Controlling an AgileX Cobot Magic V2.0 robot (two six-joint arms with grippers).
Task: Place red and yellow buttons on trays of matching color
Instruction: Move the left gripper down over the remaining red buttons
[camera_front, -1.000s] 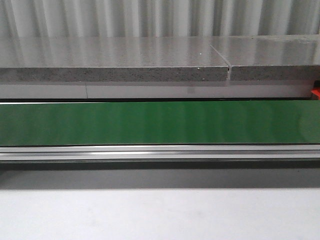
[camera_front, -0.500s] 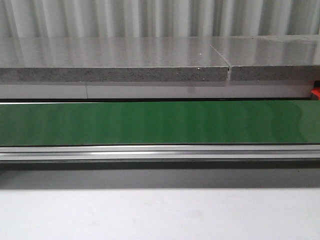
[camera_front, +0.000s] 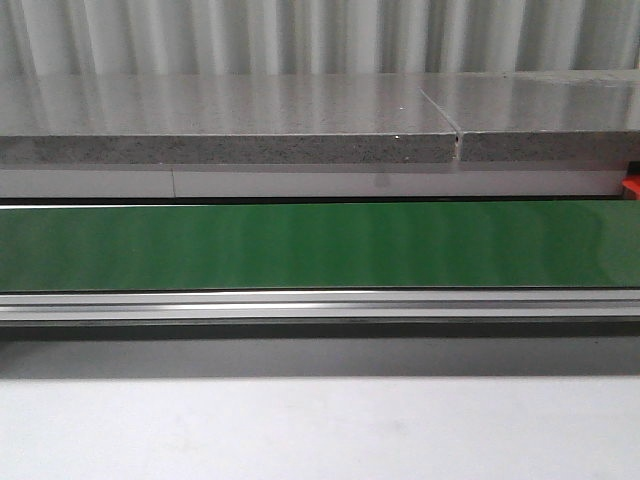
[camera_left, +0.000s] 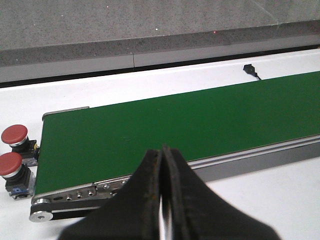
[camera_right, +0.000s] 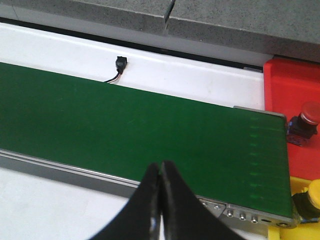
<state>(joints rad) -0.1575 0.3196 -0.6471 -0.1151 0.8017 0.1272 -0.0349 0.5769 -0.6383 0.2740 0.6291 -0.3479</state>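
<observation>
In the left wrist view two red buttons (camera_left: 14, 134) (camera_left: 10, 164) stand on the white table beside the end of the green belt (camera_left: 165, 125). My left gripper (camera_left: 162, 150) is shut and empty over the belt's near rail. In the right wrist view a red button (camera_right: 310, 113) stands on the red tray (camera_right: 285, 80), and a yellow button (camera_right: 315, 191) stands on the yellow tray (camera_right: 282, 232). My right gripper (camera_right: 161, 165) is shut and empty over the belt's near rail. Neither gripper shows in the front view.
The green conveyor belt (camera_front: 320, 245) runs across the front view, with a grey stone ledge (camera_front: 230, 150) behind it and white table (camera_front: 320, 430) in front. A small black plug (camera_right: 121, 62) with a wire lies on the white surface behind the belt. A bit of red tray (camera_front: 631, 187) shows at the far right.
</observation>
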